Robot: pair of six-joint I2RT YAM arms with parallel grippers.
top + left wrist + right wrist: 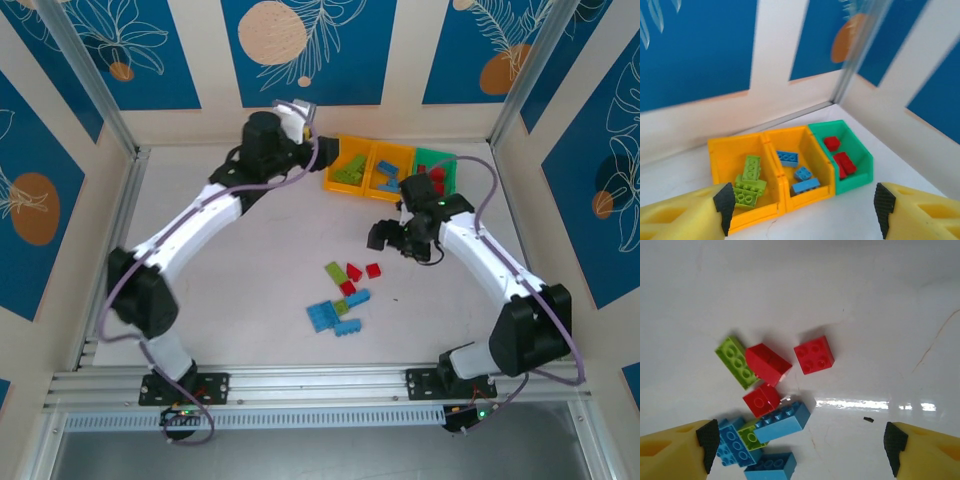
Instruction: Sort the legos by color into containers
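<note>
Red, blue and green legos (345,295) are lying loose on the bench (250,280), just near-left of the right tool (385,238), which is hanging over them, jaws apart and empty, and is the nearer arm. Left tool (805,212), jaws likewise apart, is hovering by the containers (810,194), which are holding sorted bricks.

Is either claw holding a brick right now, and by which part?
Nothing is held. Left claw open near the bins, right claw open above loose bricks.

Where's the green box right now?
In the top view the green bin sits at the right end of the row of bins by the back wall, right beside an orange-yellow bin, with red bricks inside.
</note>
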